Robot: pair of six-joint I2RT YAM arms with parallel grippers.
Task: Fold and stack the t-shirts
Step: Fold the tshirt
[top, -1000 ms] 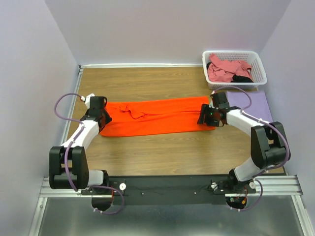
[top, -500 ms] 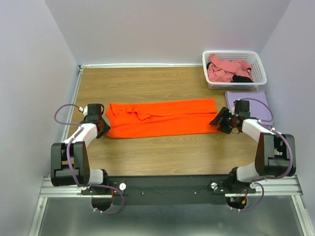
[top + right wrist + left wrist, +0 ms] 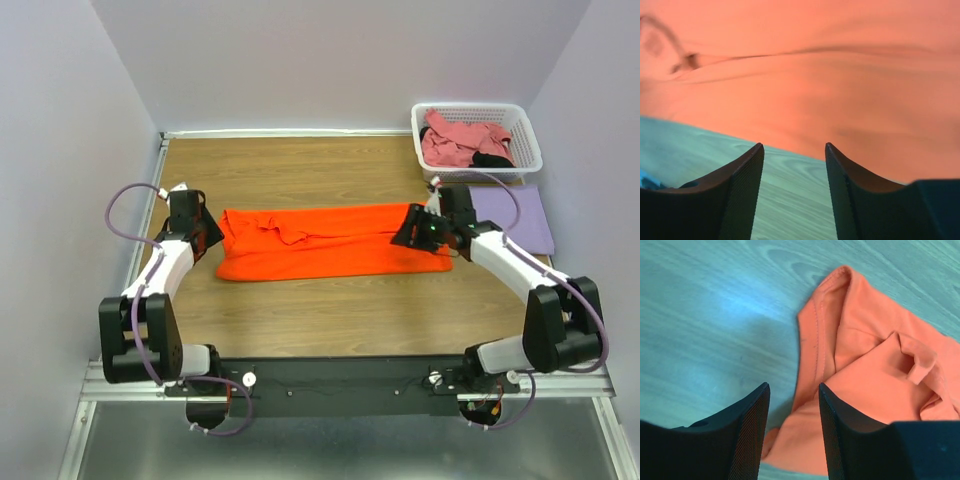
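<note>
The bright orange t-shirt [image 3: 325, 240] lies folded into a long strip across the middle of the wooden table. My left gripper [image 3: 203, 232] is open at the strip's left end; in the left wrist view [image 3: 792, 390] the orange collar end [image 3: 865, 365] lies between and beyond the fingers. My right gripper [image 3: 412, 231] is open over the strip's right end; in the right wrist view [image 3: 794, 147] orange cloth [image 3: 815, 75] fills the far side. The pale lavender shirt [image 3: 512, 217] lies folded at the right. The dusty pink shirt [image 3: 460, 140] and a bit of black cloth [image 3: 491, 159] sit in the basket.
A white plastic lattice basket [image 3: 528, 135] stands at the table's back right corner. Walls close in the table at the left, back and right. Bare wood [image 3: 330, 310] lies in front of the orange strip.
My right arm swung outward off the orange shirt's right end, then came back in. My right gripper now sits over the strip's right end again; my left stands at the left end.
</note>
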